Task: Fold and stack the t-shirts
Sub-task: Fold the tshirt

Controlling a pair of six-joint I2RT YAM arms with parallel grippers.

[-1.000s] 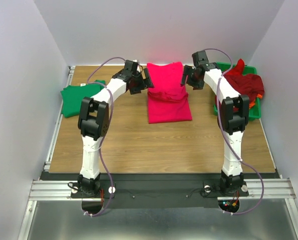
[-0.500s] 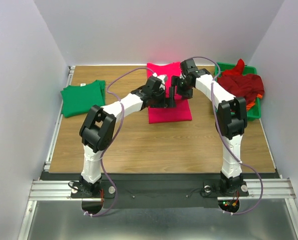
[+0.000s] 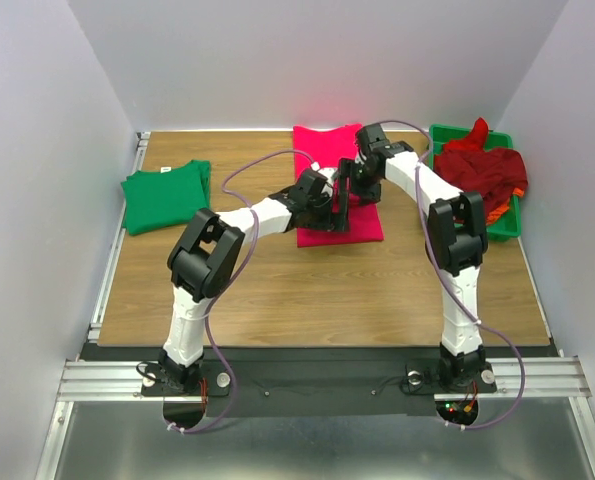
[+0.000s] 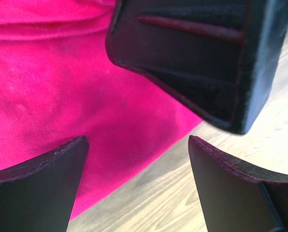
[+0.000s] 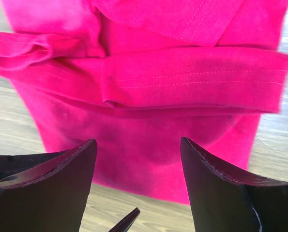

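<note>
Pink-red cloth is under both your tools: the pink-red t-shirt (image 3: 365,222) lies partly folded. Over its near half, the left gripper (image 4: 136,159) is spread wide and the right gripper (image 5: 139,150) is well parted, neither holding cloth. Well left of it lies the folded green t-shirt (image 3: 162,195).

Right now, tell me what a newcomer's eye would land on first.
The bright pink-red t-shirt, partly folded in the far middle, with the left jaws and right jaws both open just over it. Next, a folded green t-shirt at far left and dark red shirts heaped in the green tray at far right.
</note>
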